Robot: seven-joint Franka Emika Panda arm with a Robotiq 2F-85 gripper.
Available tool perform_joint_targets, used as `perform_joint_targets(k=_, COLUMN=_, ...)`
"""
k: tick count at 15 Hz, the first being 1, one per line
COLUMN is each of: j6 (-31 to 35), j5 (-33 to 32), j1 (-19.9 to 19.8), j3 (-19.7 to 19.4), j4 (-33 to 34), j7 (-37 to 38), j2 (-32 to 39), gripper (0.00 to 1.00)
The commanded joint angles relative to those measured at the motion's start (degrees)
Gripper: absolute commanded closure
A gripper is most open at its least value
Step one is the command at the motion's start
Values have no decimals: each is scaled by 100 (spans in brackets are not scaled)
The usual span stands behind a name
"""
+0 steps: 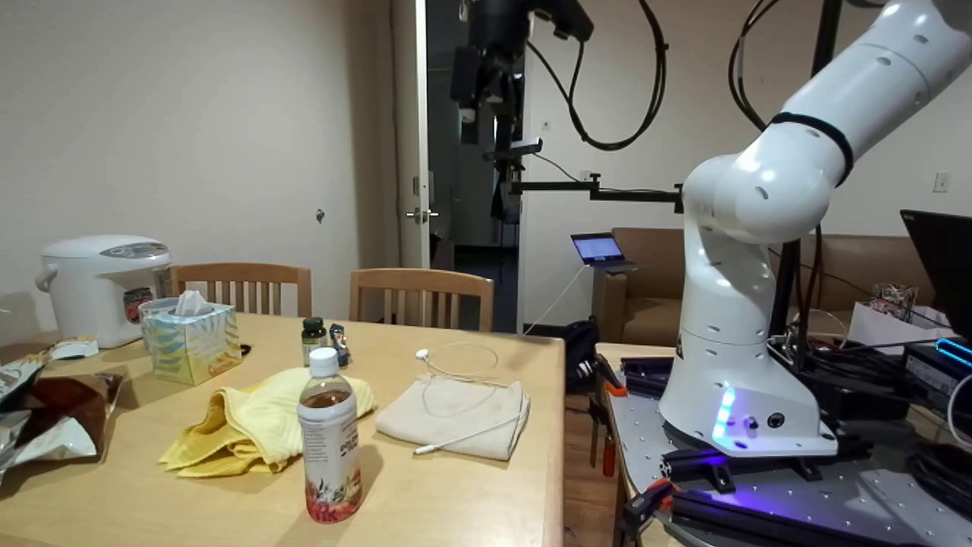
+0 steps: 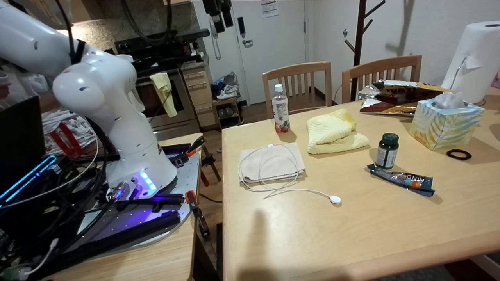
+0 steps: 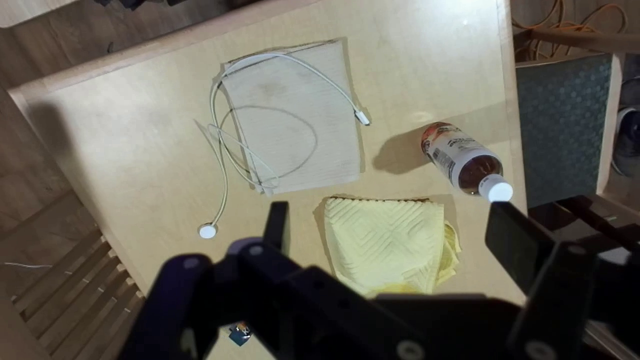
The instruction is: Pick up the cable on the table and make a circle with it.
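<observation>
The cable [image 3: 212,105], thin and white, lies in loose overlapping loops on the table [image 3: 150,150], partly across a pale folded cloth [image 3: 320,165]. A round white puck [image 3: 207,230] ends it on one side and a small plug [image 3: 362,117] on the other. Both exterior views show the cable [image 1: 456,441] [image 2: 304,190] resting there, touched by nothing of mine. My gripper [image 3: 390,210] is spread wide, with nothing held between its fingers. It hangs well above the tabletop, at the upper edge of both exterior views; below it in the wrist view appears a yellow cloth [image 3: 385,240].
A drink bottle [image 3: 457,155] stands upright near the pale cloth. Farther along are a green-capped bottle [image 2: 387,150], a snack bar [image 2: 402,180], a black ring [image 2: 459,154], a tissue box [image 2: 445,121] and foil bags [image 2: 406,95]. Chairs [image 1: 421,292] line a table side.
</observation>
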Motion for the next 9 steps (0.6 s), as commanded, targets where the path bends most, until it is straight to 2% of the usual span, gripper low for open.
perform_joint_targets(k=1, j6=-18, j5=-22, j1=-205, j3=-63, j4=217, j7=-63, j2=504, gripper=0)
perform_joint_targets(k=9, j6=588, j5=-410, j1=-283, j3=-357, j4=326, j7=-642, j2=1771, gripper=0)
